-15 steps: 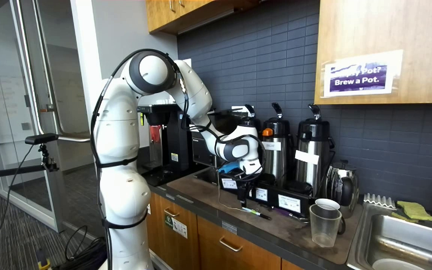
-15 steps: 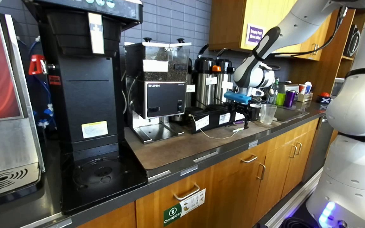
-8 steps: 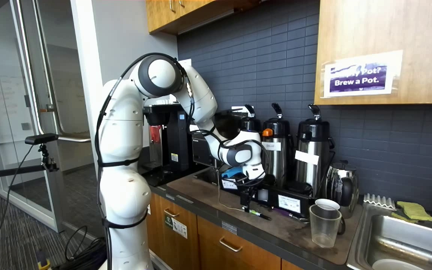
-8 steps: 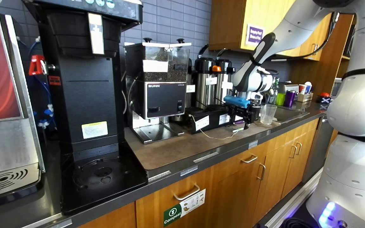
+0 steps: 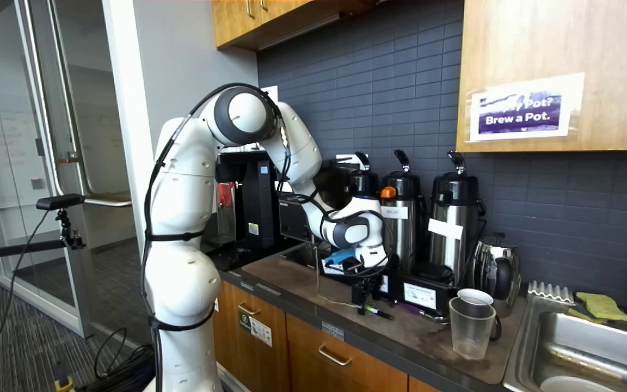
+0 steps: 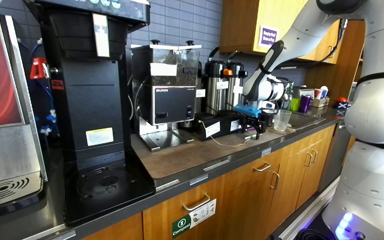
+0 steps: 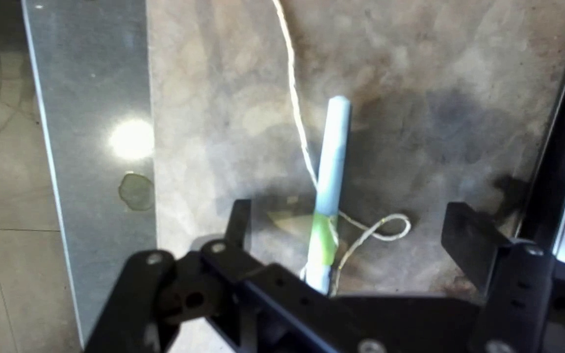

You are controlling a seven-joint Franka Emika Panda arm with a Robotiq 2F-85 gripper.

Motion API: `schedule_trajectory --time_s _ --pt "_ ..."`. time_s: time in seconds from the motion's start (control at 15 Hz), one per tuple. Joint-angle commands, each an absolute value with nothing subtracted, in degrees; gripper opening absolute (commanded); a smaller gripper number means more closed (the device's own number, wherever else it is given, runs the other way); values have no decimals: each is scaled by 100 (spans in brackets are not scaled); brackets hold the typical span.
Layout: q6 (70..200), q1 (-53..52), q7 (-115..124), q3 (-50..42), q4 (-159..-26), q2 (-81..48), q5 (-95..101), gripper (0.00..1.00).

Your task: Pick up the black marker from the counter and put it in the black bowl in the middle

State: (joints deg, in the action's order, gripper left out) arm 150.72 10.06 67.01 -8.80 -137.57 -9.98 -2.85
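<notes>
The marker (image 5: 381, 312) lies on the counter (image 6: 242, 158), on a brown mat; it has a pale barrel, a green band and a black end. In the wrist view the marker (image 7: 331, 157) runs between the jaws, nearer the left finger, and its lower end is hidden behind the gripper. My gripper (image 7: 349, 208) is open with nothing held; in the exterior views the gripper (image 5: 361, 309) is just over the marker. A dark round shape (image 6: 228, 113) in the labelled black holder may be the middle black bowl; the gripper partly hides that area.
The black holder (image 5: 419, 294) stands right behind the gripper. A thin string (image 7: 292, 83) loops around the marker. A purple marker (image 5: 412, 308), a clear cup (image 5: 471, 329) and the sink (image 5: 596, 348) lie further along. Steel airpots (image 5: 449, 218) stand behind.
My gripper has moved a little along the marker toward its black end and lower, and the arm leans further forward. The marker has not visibly moved.
</notes>
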Motion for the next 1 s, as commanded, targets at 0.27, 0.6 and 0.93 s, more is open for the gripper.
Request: schedule_trajectory --time_s 0.27,0.6,0.93 --pt "15114 862 6614 -1050 -13639 -1126 -506 100" --pt "15071 879 6565 -1067 -13662 -1092 -567 68" --pt "14981 887 6551 -1097 -13672 -1018 -557 49"
